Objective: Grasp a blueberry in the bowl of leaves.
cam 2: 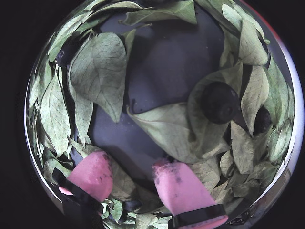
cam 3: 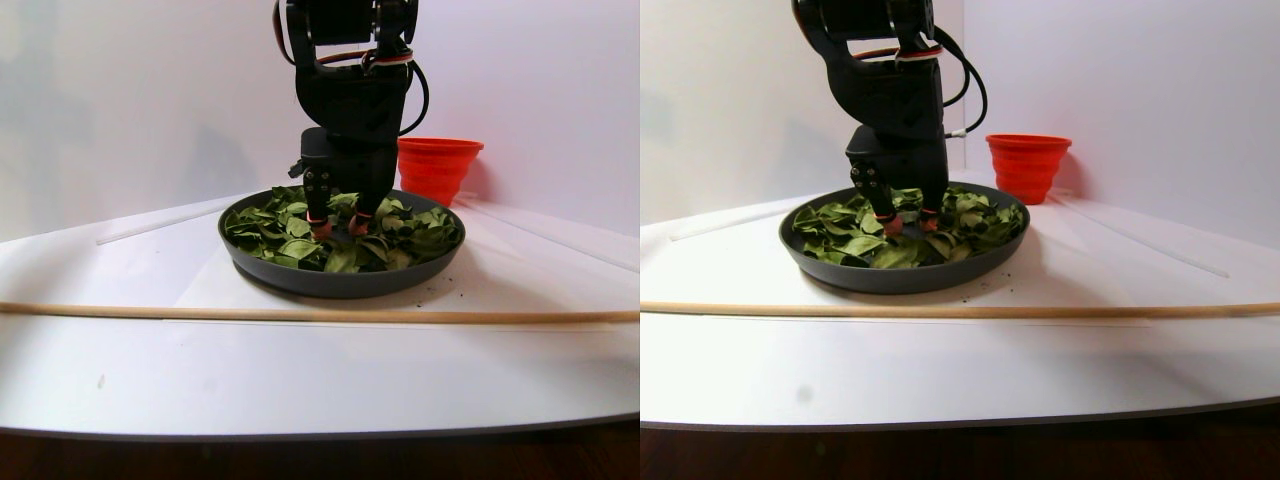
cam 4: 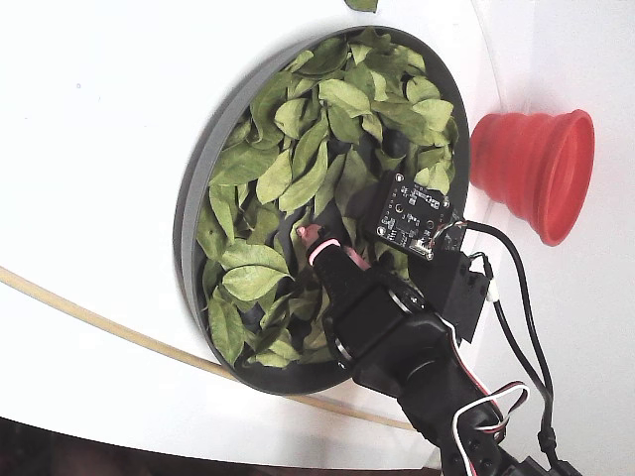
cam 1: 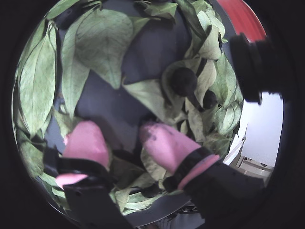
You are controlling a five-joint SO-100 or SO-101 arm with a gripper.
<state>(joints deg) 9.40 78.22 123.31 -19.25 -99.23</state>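
The black arm's tool (cam 1: 121,138), with two pink-padded fingertips (cam 2: 178,188), is lowered into the wide, shallow dark grey bowl (cam 4: 193,188) and stands nearly closed, gripping nothing. In both wrist views the two pink tips rest among the loose oval green leaves (cam 2: 97,71), with bare dark bowl floor and a few leaves in the gap between them.

A round, dark blueberry (cam 2: 220,102) lies nestled in a curled leaf, up and to the right of the right-hand pink tip in that wrist view, apart from it and outside the gap. The same berry (cam 1: 184,80) shows in the other wrist view, again up and right of the tips. A second, smaller dark round shape (cam 1: 209,98) sits just beside it, partly hidden by leaves; it may be another berry, though I cannot tell for sure.

In the stereo pair view the bowl (cam 3: 340,275) sits on a white tabletop (cam 3: 300,370), the arm coming almost straight down into its middle. A red ribbed cup (cam 3: 438,165) stands just behind the bowl, to its right. A thin pale wooden stick (cam 3: 150,312) lies across the tabletop in front of the bowl.

In the fixed view the leaves (cam 4: 298,149) cover nearly all of the bowl's floor, and one pink fingertip (cam 4: 313,236) shows near the centre.
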